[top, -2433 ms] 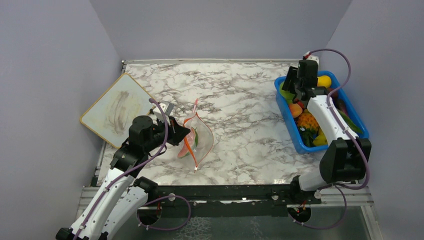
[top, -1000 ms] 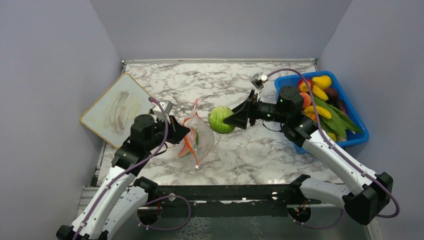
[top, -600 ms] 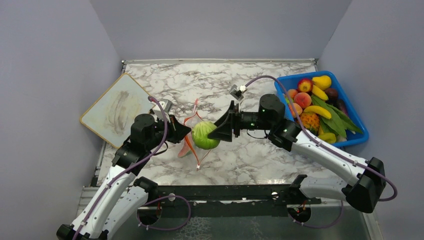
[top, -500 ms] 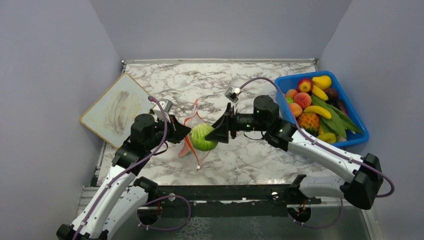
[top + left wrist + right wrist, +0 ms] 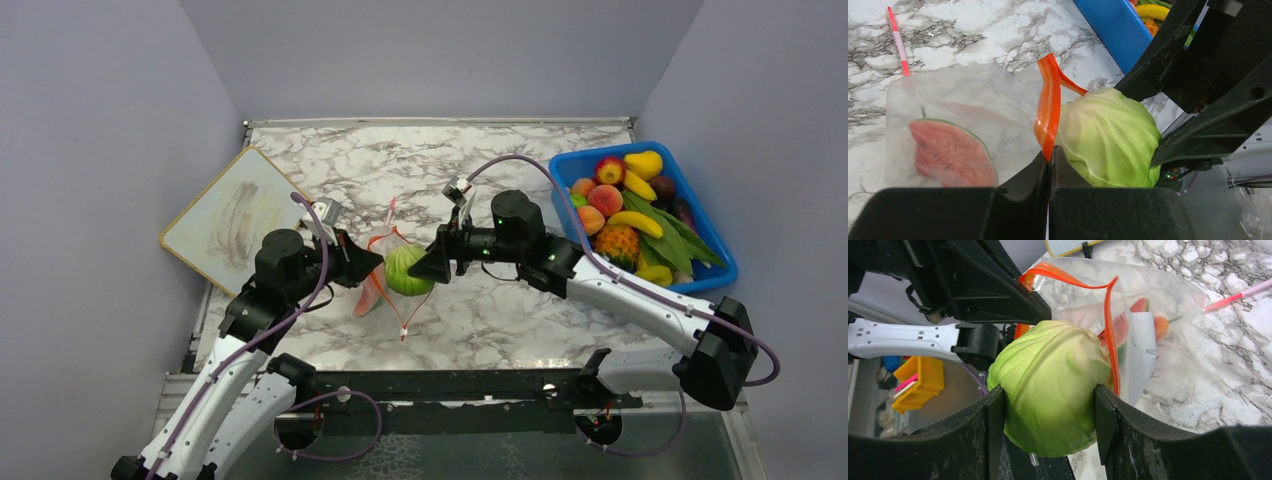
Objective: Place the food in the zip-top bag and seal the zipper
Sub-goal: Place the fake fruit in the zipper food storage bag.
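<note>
Well out to the left of the left fingers [image 5: 1049,156] we see a tilted whiteboard [image 5: 235,215] lying on the marble bench [image 5: 480,170]. The left fingers are pressed together on the zipper [image 5: 1048,112], pinching 1 side of the red-orange strip and holding that lip of the zip-top bag [image 5: 948,92] up. Ahead of those fingers and to their left in the wrist view, the watermelon slice [image 5: 950,155] lies inside the clear bag. Farther ahead, a pink stick [image 5: 898,42] rests on the bench at the bag's far corner. From the right wrist a small orange piece [image 5: 1160,326] shows through the plastic beside the slice; we cannot tell what it is. The other side of the zipper loops away from the pinch, so the mouth gapes. Just right of the left fingers, touching the strip, is the green cabbage [image 5: 1103,135]. It is clamped between the right fingers [image 5: 1050,405], 1 on each flank. It sits at the bag's mouth; we cannot tell how far it is in. The 2 pairs of fingers face each other, very near. Well behind the right fingers, the blue bin [image 5: 1111,27] holds other toy fruits [image 5: 605,200].
</note>
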Tool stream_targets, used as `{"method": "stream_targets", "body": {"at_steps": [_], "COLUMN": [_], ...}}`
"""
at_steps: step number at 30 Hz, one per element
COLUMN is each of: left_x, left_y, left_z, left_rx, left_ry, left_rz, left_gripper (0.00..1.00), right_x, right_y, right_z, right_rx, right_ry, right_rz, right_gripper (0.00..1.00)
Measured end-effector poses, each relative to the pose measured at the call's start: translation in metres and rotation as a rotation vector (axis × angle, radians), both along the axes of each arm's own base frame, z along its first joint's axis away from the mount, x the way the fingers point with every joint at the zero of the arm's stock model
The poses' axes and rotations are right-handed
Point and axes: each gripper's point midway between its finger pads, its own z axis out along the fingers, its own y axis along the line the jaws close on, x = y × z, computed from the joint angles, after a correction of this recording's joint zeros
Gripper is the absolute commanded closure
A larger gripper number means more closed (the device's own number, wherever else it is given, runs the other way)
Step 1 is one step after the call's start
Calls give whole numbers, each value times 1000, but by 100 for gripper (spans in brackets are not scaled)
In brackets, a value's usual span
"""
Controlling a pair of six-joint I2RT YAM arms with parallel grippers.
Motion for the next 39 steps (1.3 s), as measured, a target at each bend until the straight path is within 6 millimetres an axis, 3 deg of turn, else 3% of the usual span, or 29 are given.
{"method": "stream_targets", "body": {"at_steps": [9, 19, 26, 35, 39], "left_x": [-3, -7, -7, -7, -7], "left_y": [-1, -1, -1, -1, -1], "left_z": [3, 9, 8, 8, 8], "left_rx": [-11, -24, -24, -23, -23], "left_ry": [-2, 2, 4, 4, 3], "left_rz": [-10, -17, -16, -16, -16], "left_gripper": [100, 100, 100, 100, 100], "right_x": [10, 12, 12, 10, 8], "right_y": [0, 1, 2, -6, -8], "right_z": [-19, -46, -36, 1, 0], "right_rx": [-63, -141, -137, -119, -131], "right_ry": [-6, 20, 35, 23, 33], "right_rz": [-40, -50, -55, -83, -83], "right_gripper": [54, 29, 19, 21, 23]}}
